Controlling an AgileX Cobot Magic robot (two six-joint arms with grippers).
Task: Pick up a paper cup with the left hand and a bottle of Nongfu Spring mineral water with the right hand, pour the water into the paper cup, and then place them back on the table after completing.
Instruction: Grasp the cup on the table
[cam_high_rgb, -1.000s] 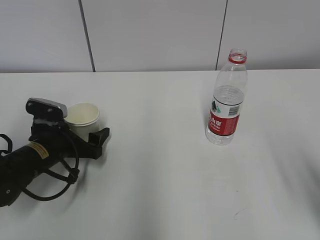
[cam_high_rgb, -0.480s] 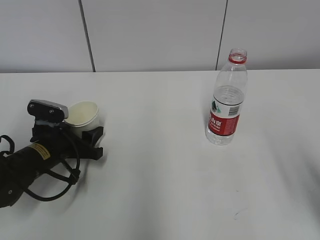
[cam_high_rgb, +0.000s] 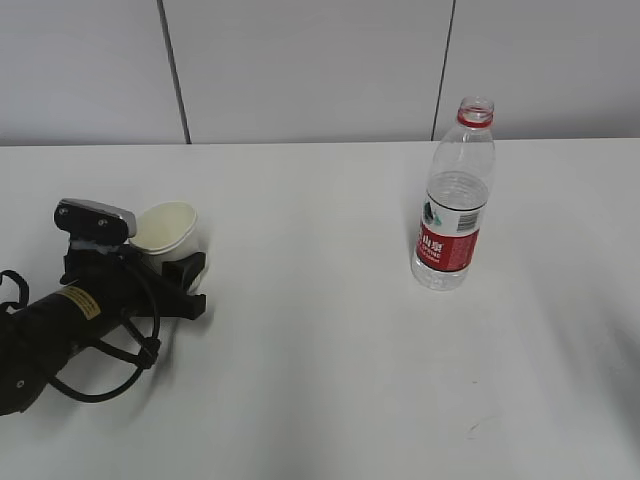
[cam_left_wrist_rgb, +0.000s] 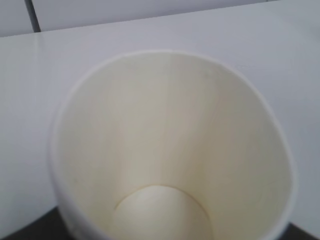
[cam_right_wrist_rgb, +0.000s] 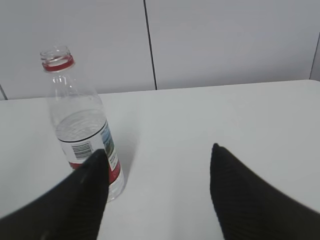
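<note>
Left hand: fingers closed around the paper cup (tilted, empty).
Right hand: fingers spread wide, holding nothing.
Bottle: upright, uncapped, beside its left finger.

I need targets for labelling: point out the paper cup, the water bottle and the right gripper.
paper cup (cam_left_wrist_rgb: 165, 145): left wrist view, inner wall.
water bottle (cam_high_rgb: 446, 246): exterior view, red label.
right gripper (cam_right_wrist_rgb: 159, 152): right wrist view, midway between fingertips.

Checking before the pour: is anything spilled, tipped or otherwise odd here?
The paper cup leans in the left pincer, rim squeezed oval in the wrist view. No spill shows. The bottle stands upright, uncapped, right pincer open beside it.
</note>
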